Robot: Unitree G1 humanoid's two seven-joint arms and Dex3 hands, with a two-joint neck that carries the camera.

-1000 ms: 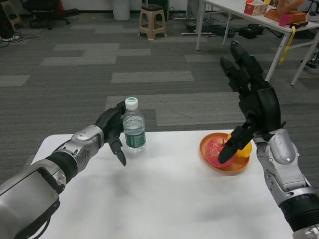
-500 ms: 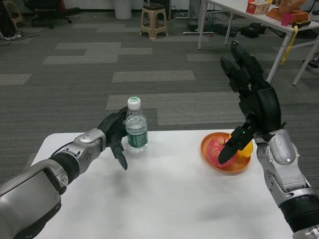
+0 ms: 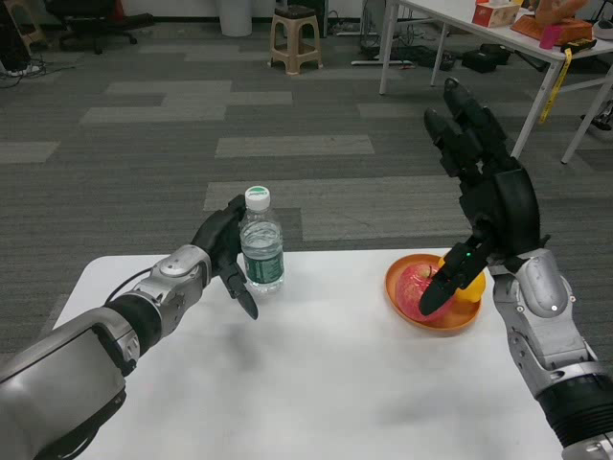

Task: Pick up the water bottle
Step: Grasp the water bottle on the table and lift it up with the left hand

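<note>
A clear water bottle [image 3: 261, 244] with a white cap and green label stands upright near the far edge of the white table [image 3: 316, 383]. My left hand [image 3: 224, 251] is right beside the bottle's left side, fingers apart and curving around it, thumb hanging toward the table. I cannot tell whether the fingers touch the bottle. My right hand [image 3: 482, 196] is raised above the right part of the table, fingers spread and pointing up, holding nothing.
An orange plate [image 3: 433, 292] with a red apple and a yellow fruit sits at the table's right, partly behind my right thumb. Grey carpet lies beyond the far edge, with a plastic stool [image 3: 294, 38] and another white table [image 3: 498, 38] farther back.
My left hand has slid right, closer to the bottle, its fingers now wrapping nearer the label. The right hand has stayed still.
</note>
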